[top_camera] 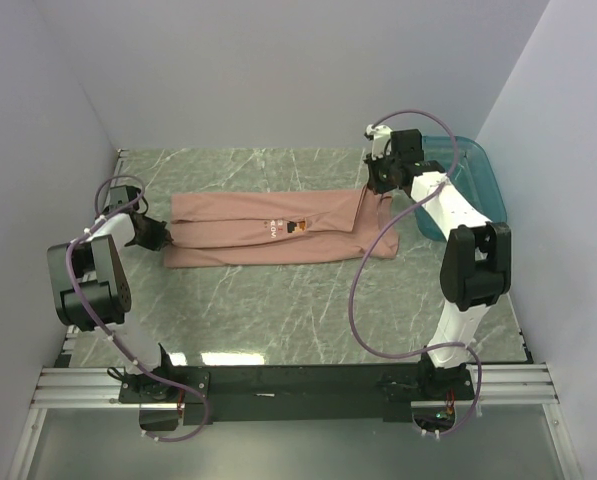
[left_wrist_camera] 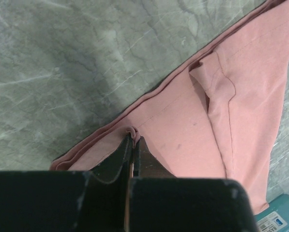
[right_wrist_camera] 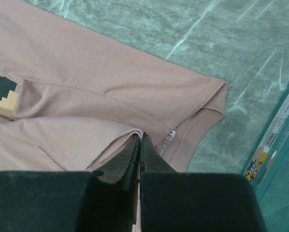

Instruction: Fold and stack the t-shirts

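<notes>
One t-shirt is all you have in view. It lies flat on the table, a little beyond the middle, between the two arms. It looks drawn in to a long narrow band, with more than one layer showing at its edges, so I judge the lengthwise folding done or nearly done. The crosswise fold that would turn the band into a compact packet has not been made. Nothing is stacked either, and no second shirt shows to stack it with. By my estimate you are somewhere around the halfway mark on this shirt, no further.

Its long axis runs left to right across the table, roughly parallel to the near edge. The collar points toward the right arm, as the right wrist view shows, with the neck label just beside that gripper's tips. The chest print sits right of the band's middle and faces up. The opposite end points toward the left arm.

Your left gripper is clamped on the cloth at the left end, a small pleat of the edge pinched between its tips. Your right gripper is clenched on a fold of cloth just beside the collar. Both ends are therefore held at once. Further out on the right, a teal bin stands near the shirt's collar end.
</notes>
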`<state>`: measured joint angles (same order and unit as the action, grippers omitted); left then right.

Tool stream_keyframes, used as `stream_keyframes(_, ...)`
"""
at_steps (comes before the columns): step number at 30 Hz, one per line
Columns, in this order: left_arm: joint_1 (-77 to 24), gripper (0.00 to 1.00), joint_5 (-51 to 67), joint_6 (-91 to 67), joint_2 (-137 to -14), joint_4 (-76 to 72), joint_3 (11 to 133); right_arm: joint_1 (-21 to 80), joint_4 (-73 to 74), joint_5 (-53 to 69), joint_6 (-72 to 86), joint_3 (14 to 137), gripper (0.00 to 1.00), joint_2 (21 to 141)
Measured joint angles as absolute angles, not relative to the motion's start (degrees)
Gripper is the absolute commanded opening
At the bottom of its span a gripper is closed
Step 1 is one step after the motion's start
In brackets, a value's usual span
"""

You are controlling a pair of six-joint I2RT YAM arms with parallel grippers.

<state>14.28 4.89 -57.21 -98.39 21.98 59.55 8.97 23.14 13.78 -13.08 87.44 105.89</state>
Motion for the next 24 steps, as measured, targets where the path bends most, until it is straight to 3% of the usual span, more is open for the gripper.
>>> stream_keyframes(16,14.3,0.03,6.5,-53.7,-99.3,21.6,61.1,8.6,23.2,12.9,-12.8,89.4,0.0,108.8)
stream_keyframes(19,14.3,0.23,7.7,-52.1,-99.3,21.2,61.2,8.6,23.3,12.9,-12.8,89.8,0.0,109.8)
stream_keyframes(20,14.3,0.38,8.0,-51.5,-99.3,20.9,61.2,8.6,23.3,12.9,-12.8,89.9,0.0,110.0)
stream_keyframes(24,14.3,0.6,8.8,-49.5,-98.7,19.5,61.1,8.6,23.5,12.9,-12.8,90.0,0.0,110.1)
